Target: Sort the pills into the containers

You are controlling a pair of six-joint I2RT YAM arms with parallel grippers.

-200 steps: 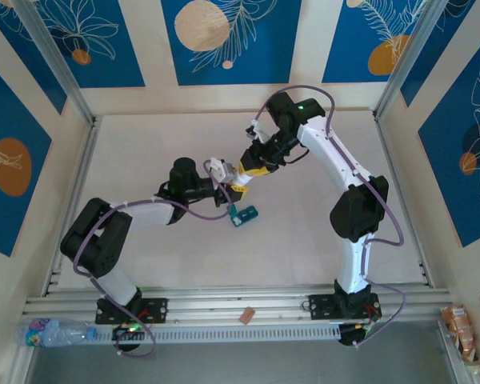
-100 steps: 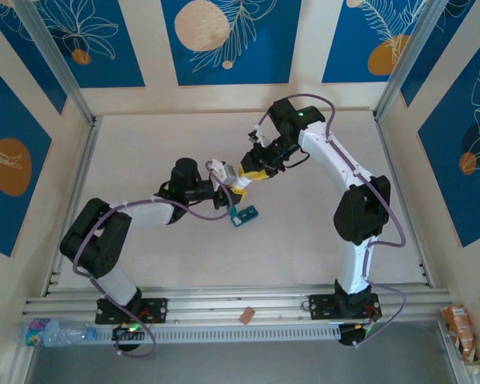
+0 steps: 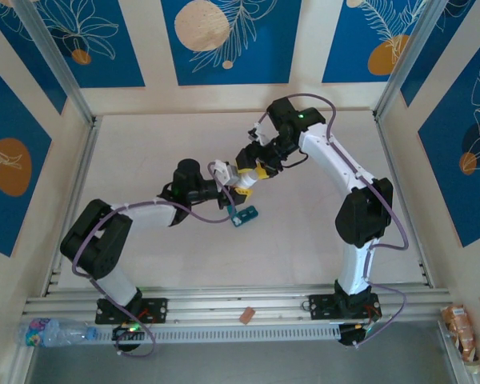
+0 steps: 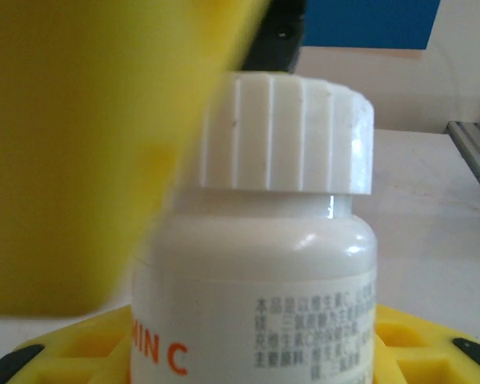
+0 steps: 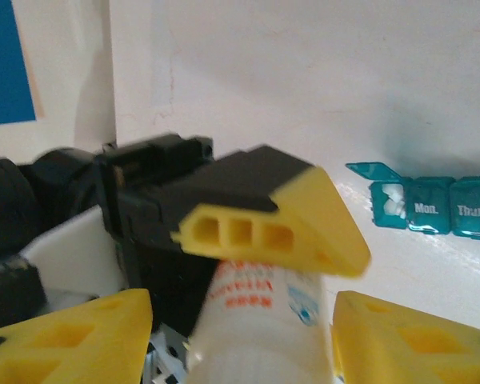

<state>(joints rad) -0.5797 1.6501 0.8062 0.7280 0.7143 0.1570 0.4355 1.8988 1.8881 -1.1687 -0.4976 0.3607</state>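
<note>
– Pill organiser (image 3: 244, 214) location?
– It is being seen lying at mid-frame, one lid (image 5: 374, 170) open.
– Grippers?
– The vitamin C bottle (image 4: 256, 272) is being clamped by the left gripper (image 3: 234, 182). The fingers of the right gripper (image 5: 244, 340) are being held apart on either side of it.

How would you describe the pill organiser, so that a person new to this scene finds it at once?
Look near the middle of the pale table. There, just below the white bottle in the top view, lies the pill organiser. It alone is teal: a short flat strip of square compartments marked with day names, one lid open.
</note>
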